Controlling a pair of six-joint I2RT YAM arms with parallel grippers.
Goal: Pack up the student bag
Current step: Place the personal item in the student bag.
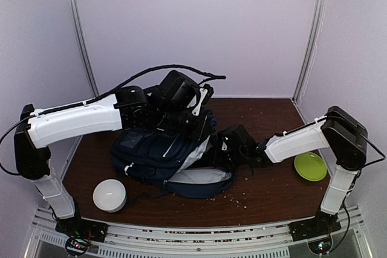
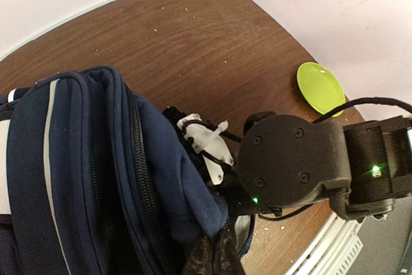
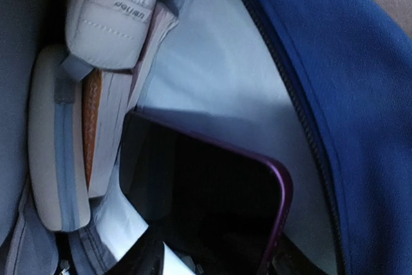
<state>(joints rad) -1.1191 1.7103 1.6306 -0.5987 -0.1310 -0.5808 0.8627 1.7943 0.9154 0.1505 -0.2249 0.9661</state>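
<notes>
The student bag (image 1: 158, 152), navy with white trim, lies in the middle of the table with its mouth open toward the right. My left gripper (image 1: 195, 118) is shut on the bag's upper opening edge and holds it up; in the left wrist view the fingertips (image 2: 215, 252) pinch the navy fabric (image 2: 77, 159). My right gripper (image 1: 234, 144) reaches into the mouth. It is shut on a dark phone in a purple case (image 3: 199, 191), held against the light grey lining (image 3: 212, 62). Its fingers (image 3: 132, 259) show only at the bottom edge.
Inside the bag sit a grey zip case (image 3: 55, 152), a book with an orange edge (image 3: 106, 127) and a white padded pouch (image 3: 112, 17). On the table are a white round bowl (image 1: 109, 194) at front left and a green plate (image 1: 310, 166) at right, also in the left wrist view (image 2: 320, 87).
</notes>
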